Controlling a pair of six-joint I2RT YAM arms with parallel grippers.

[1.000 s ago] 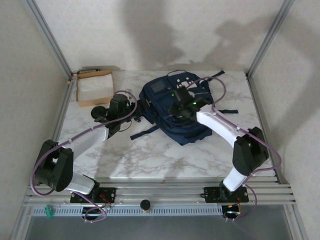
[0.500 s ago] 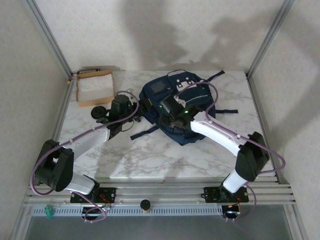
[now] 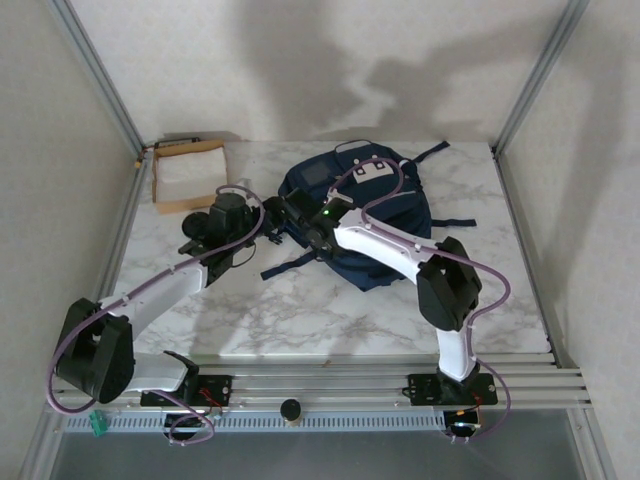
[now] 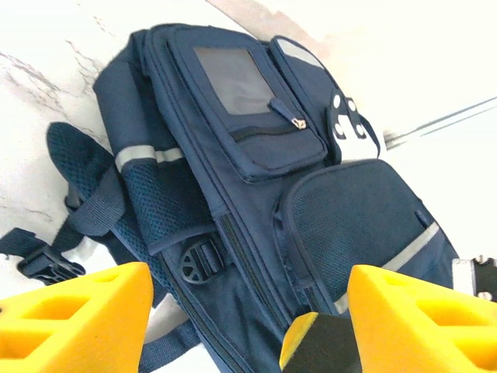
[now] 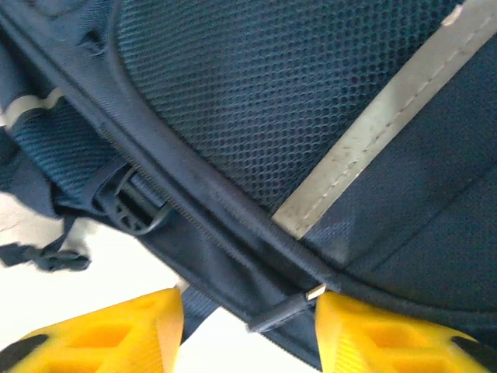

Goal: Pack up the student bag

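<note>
**On the marble table: bag zipped shut, packing not yet begun**

In the middle of the table (image 3: 300, 310), towards its far edge, the student bag (image 3: 405, 212) lies flat with its front pockets facing up and its straps (image 3: 290, 265) trailing off to the near left. Every zip in view looks closed, and nothing can be seen going into the bag, so by my reckoning the task is at its very first stage: getting the bag open.

The right gripper (image 5: 248, 311) is down at the bag's left side, close over the long zip seam. Its jaws stand apart, with the zip pull (image 5: 286, 309) lying between them, nearer the right-hand finger. It does not look pinched yet.

The left gripper (image 4: 248, 295) hovers just beside the same edge of the bag, facing it. Its jaws are spread wide and it has hold of nothing.

At the far left corner, well apart from the bag, sits a shallow cardboard box (image 3: 188, 178) with something white in it. What that is, I cannot tell.

Left to do, as I judge it: grip the pull, run the zip open, load the bag and close it.
</note>
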